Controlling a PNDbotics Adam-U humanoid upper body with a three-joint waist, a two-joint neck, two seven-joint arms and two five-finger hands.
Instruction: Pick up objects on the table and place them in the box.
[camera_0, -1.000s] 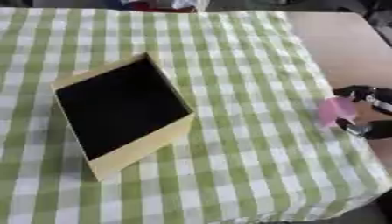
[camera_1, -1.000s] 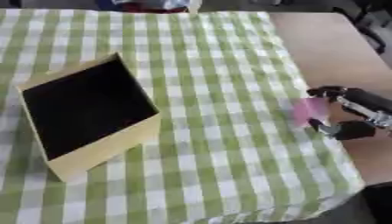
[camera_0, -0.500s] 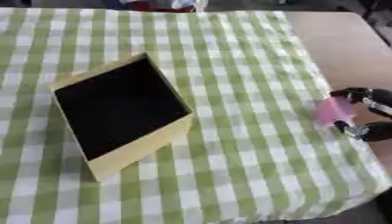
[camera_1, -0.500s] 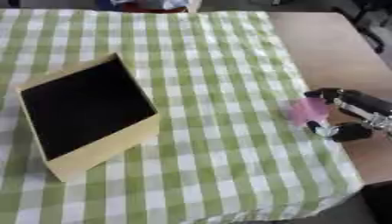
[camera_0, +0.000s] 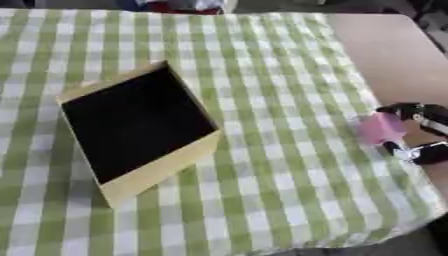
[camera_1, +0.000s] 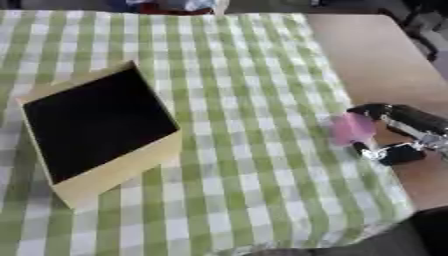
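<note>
1. The pink object (camera_1: 352, 128) sits at the right edge of the checked cloth (camera_0: 262, 75), between the curled fingers and thumb of the right robot hand (camera_1: 398, 135). Whether it is just clear of the cloth or touching it cannot be told.
2. The right robot hand is open around the pink object: one dark finger arches over its top, another part reaches in under its lower side.
3. Compared with a second ago, the hand and the pink object have hardly moved, still at the right edge of the cloth. The fingers are still wide open about the object, as before.
4. That suggests the grasp is not yet made and the carry toward the box has not started; the placing itself is not yet done.
5. The box (camera_0: 140, 130), yellow-walled with a dark inside, lies tilted on the cloth to the left, well apart from the hand. Its open mouth faces up and toward the camera, and nothing shows inside it.
6. The next move, as I judge it, is a grip, then a lift and a long sweep left across the cloth to above that opening.
7. The left robot hand shows in neither view.
</note>
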